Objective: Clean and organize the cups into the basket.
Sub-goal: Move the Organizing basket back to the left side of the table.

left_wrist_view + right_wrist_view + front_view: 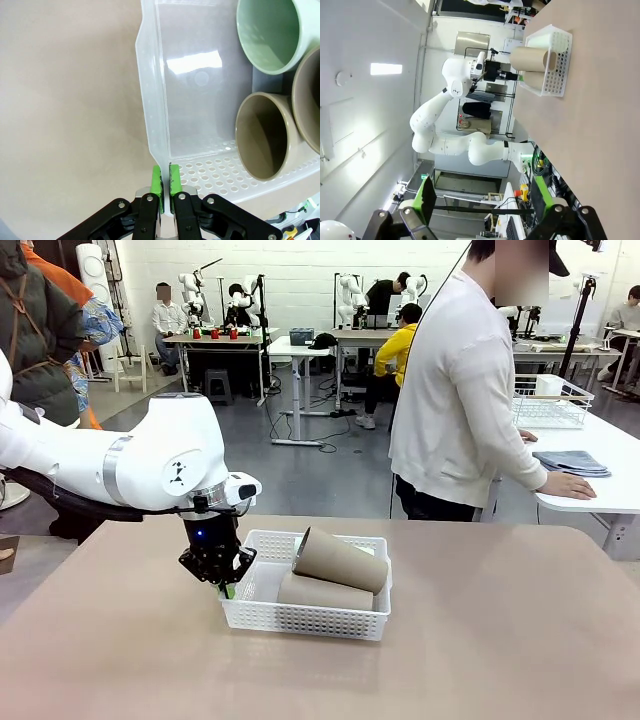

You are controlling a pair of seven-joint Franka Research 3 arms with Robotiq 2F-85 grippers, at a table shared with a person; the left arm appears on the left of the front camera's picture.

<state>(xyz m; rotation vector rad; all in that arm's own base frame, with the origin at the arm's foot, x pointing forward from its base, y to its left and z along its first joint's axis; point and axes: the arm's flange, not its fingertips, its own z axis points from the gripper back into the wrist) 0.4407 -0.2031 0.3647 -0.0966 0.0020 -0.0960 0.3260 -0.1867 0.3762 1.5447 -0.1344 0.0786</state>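
The white lattice basket (300,621) stands on the tan table a little left of centre. Two tan-brown cups lie in it on their sides, one (342,559) resting on top of the other (322,593). My left gripper (227,584) points down at the basket's left end. In the left wrist view it (165,173) is shut on the thin wall of the basket (150,100). Inside, the open mouths of a mint green cup (272,35) and two tan cups (262,136) (309,107) face the camera. My right gripper (485,205) is open and holds nothing, far from the basket (556,65).
A person in a white top (460,390) stands at the table's far side, one hand by folded grey cloths (572,462) on a neighbouring white table. A wire basket (550,402) stands there too. Bare tabletop (500,640) lies right of and in front of the basket.
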